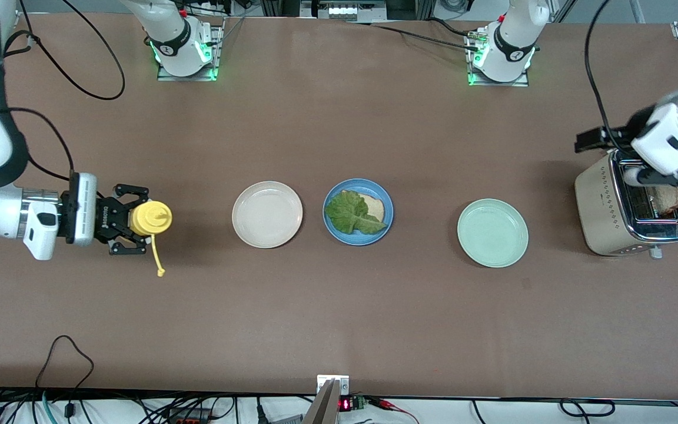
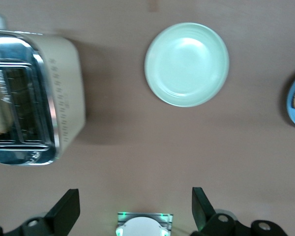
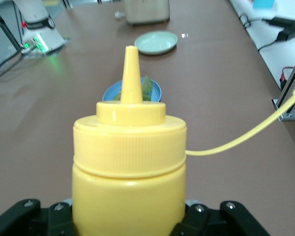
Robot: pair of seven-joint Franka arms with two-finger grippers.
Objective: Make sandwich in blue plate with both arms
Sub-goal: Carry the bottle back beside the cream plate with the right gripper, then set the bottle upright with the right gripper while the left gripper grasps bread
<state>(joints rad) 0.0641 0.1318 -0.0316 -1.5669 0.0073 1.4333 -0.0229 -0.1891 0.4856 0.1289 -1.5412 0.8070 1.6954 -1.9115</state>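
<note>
Blue plate: mid-table, holding toast slice under lettuce leaf | Right gripper: jaws clamped on yellow squeeze bottle, at right arm's end of table | Left gripper: jaws spread wide, empty, over toaster at left arm's end; second slice in toaster slot.

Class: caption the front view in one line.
Right end effector grips yellow plastic squeeze bottle; round blue plate holds toast under crinkled green lettuce.

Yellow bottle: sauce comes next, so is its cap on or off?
Off. The yellow bottle shows a bare nozzle; its cap dangles on its tether. The right gripper holds it.
</note>
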